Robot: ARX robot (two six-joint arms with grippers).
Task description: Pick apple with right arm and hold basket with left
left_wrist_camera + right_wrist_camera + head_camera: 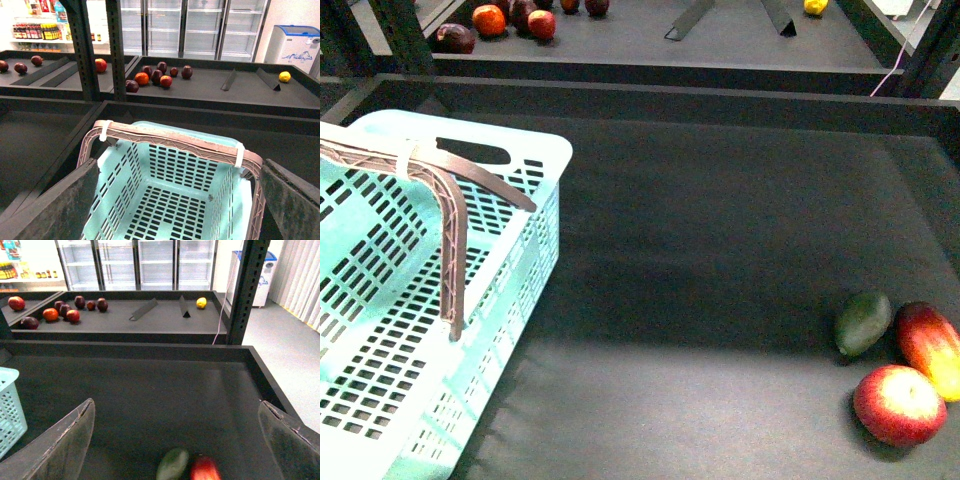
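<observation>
The red apple (898, 404) lies on the dark shelf at the front right, next to a green avocado (863, 322) and an elongated red-and-yellow fruit (932, 345). The turquoise basket (535, 150) stands at the left with its brown handles (455, 230) swung up; it holds nothing that I can see. Neither gripper shows in the front view. My left gripper (181, 162) hangs open above the basket (165, 200), its fingers (55, 205) clear of the handles (175, 142). My right gripper (176, 404) is open over bare shelf, behind the avocado (172, 465) and a blurred red fruit (204, 469).
A raised shelf lip (720, 100) runs behind the work area. Beyond it, another shelf carries several dark red fruits (490, 20) and a yellow one (815, 6). An upright post (247, 290) stands at the back right. Dark shelf surface (720, 250) lies between basket and fruits.
</observation>
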